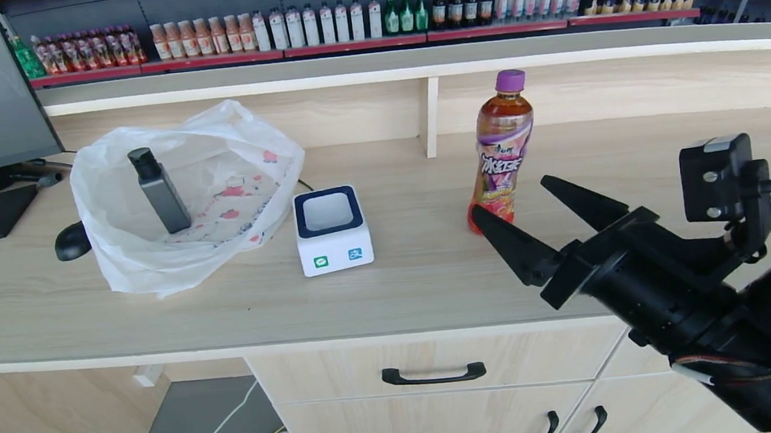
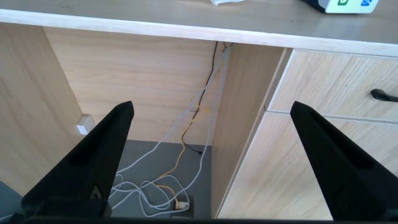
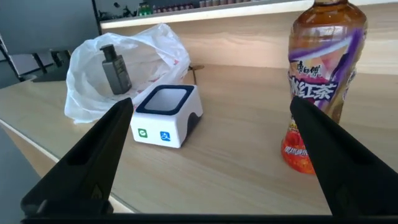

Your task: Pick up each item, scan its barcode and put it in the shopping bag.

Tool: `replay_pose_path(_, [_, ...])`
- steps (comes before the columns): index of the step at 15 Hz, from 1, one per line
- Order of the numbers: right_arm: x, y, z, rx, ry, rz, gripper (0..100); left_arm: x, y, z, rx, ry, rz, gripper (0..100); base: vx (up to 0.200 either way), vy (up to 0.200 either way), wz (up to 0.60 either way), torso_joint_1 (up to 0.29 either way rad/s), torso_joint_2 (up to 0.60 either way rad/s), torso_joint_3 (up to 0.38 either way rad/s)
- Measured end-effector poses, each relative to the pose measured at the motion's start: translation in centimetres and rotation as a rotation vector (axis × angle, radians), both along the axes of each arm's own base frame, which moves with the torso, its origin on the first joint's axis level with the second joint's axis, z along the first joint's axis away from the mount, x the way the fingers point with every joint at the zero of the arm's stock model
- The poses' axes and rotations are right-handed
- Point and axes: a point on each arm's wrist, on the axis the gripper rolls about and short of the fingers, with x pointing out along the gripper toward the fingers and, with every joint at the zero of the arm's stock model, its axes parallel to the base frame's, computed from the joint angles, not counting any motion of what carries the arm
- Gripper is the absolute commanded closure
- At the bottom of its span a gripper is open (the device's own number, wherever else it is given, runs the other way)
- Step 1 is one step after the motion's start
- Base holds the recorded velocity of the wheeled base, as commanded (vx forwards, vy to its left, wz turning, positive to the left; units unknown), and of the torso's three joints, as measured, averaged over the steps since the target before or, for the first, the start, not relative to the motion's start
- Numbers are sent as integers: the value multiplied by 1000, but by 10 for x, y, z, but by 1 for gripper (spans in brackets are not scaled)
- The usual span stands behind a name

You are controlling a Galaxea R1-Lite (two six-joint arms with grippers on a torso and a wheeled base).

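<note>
One item dealt with, by the look of it: a gray flask (image 1: 160,191) standing upright inside the shopping bag (image 1: 117,257), just left of the scanner (image 1: 332,229). No telling from here whether scanned, but bagged for sure.

Leaves the tea bottle (image 1: 502,154), upright on the tabletop (image 1: 420,290), well to the right of the scanner and a touch farther back, purple cap on, not yet grasped.

Right gripper (image 1: 510,196) hovering right of the scanner too, spread wide, pinching nothing, tips aimed at the lower half of the bottle and close to it, not around it yet. Left gripper (image 2: 212,106) spread just as wide, holding nothing, hanging just off the tabletop's front edge and a little above it, in front of the scanner, facing the open bay with loose cables (image 2: 155,190).

Roughly halfway, by this reckoning: grab on the bottle not yet made, then barcode over the scanner's window, then across into the bag on the scanner's far side. Bag mouth open and slumped, seemingly room enough beside the flask.
</note>
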Motion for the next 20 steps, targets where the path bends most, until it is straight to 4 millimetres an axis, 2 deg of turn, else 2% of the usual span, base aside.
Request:
replay_pose_path(6, [36,-25,-4,-121,143,-103,0,0,0,0,0,0,-1,0,0,0,0,0,0,0])
replay_pose_path(12, [72,-16,11,-77,109,-133,0,0,0,0,0,0,0,0,0,0,0,0,0,0])
replay_pose_path(15, [93,-21,9,-83,117,-175,0,0,0,0,0,0,0,0,0,0,0,0,0,0])
replay_pose_path(20, [110,-20,6,-87,118,-183,0,0,0,0,0,0,0,0,0,0,0,0,0,0])
